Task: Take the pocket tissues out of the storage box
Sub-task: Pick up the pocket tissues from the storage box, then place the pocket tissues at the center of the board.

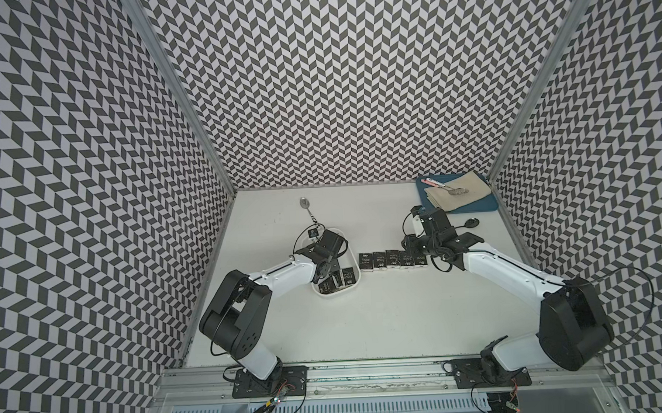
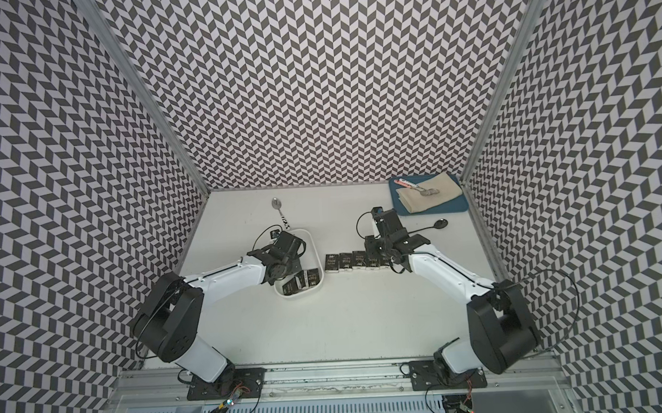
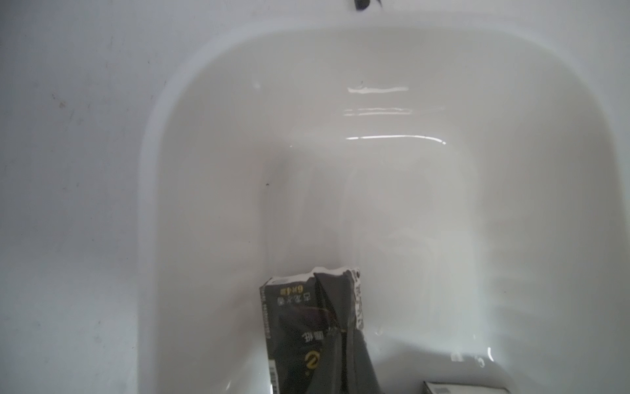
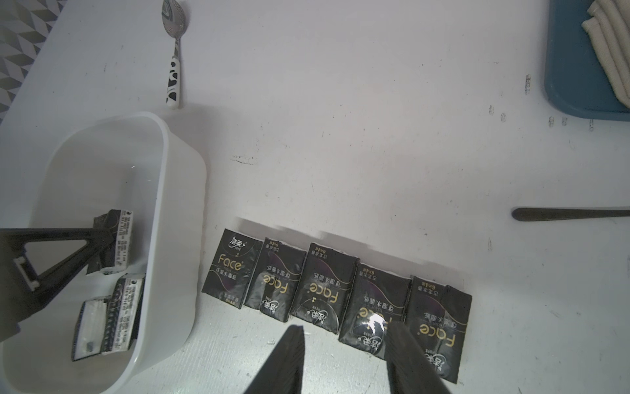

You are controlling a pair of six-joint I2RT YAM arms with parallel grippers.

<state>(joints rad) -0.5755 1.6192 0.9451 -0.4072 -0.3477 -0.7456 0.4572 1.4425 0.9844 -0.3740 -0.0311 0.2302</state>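
Chevron-patterned walls (image 1: 316, 81) enclose a white worktop (image 1: 365, 328); all positions are given relative to the storage box (image 1: 354, 258), a white tub.

Inside the box: my left end effector (image 4: 100, 240) reaches down, fingers pressed together on one pinched packet (image 4: 121, 238), which stands on edge near the box's middle. Whether it is clear of the box floor I cannot tell. The other packets (image 4: 116, 314) lie at the box's near end.

Beside the box, toward my right arm: a row of five pocket tissues (image 1: 393, 259) lies flat, edge to edge. My right end effector (image 4: 344, 361) hangs over the end of the row farthest from the box, fingers spread, gripping nothing.

Just beyond the box's far end: a spoon (image 1: 307, 208) with a patterned handle.

Well apart from the box, past the row: a blue tray (image 4: 572, 85) bearing a beige cloth (image 1: 455, 194).
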